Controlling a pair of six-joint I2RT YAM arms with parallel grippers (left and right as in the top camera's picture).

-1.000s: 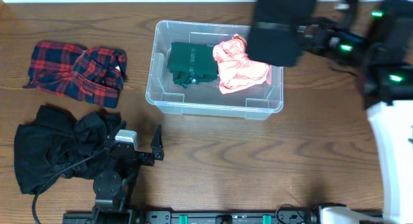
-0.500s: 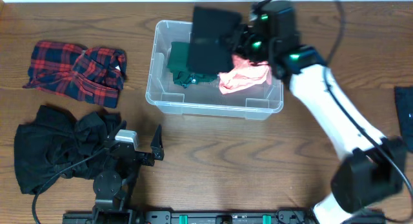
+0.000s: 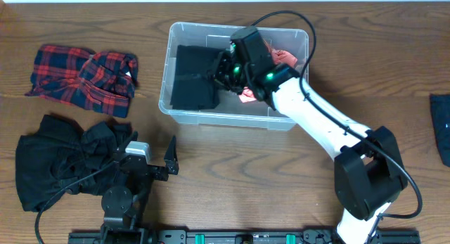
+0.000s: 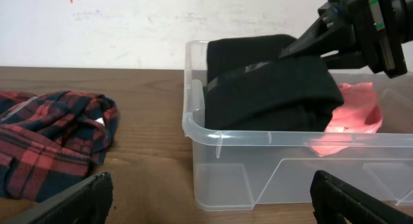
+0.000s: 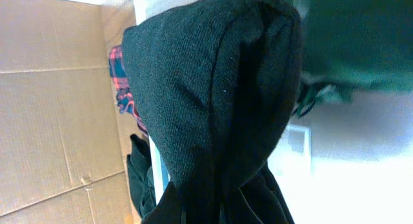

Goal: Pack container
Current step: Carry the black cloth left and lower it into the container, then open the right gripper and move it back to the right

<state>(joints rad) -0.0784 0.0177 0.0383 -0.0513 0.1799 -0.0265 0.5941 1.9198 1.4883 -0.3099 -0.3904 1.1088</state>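
- Lowering step, by my reading: right claw (image 3: 223, 69) sits above the container (image 3: 235, 119), pressed together on a fold of the black knit (image 3: 191, 79).
- Container stands at the far-middle of the table, open side up. The left wrist view looks at its near left corner from table level.
- Knit lies over the container's left half and bulges a little above the rim. Grip is at the knit's right edge, probably so the cloth drapes flat leftward rather than bunching.
- Pink cloth (image 3: 285, 58) fills the container's right end. Green cloth (image 5: 361, 37) shows only in the right wrist view, beneath the knit.
- Right arm reaches in over the container's near-right wall, which keeps the left half free for the cloth.
- Left claw (image 3: 153, 154) is spread wide and holds nothing. It is parked well apart from the container, near-left of it, likely to stay out of the right arm's way.
- Not yet packed: plaid shirt (image 3: 81, 79) left of the container, black heap (image 3: 60, 159) near-left of it.
- Risk, my judgement: the knit may rise with the claw on release.
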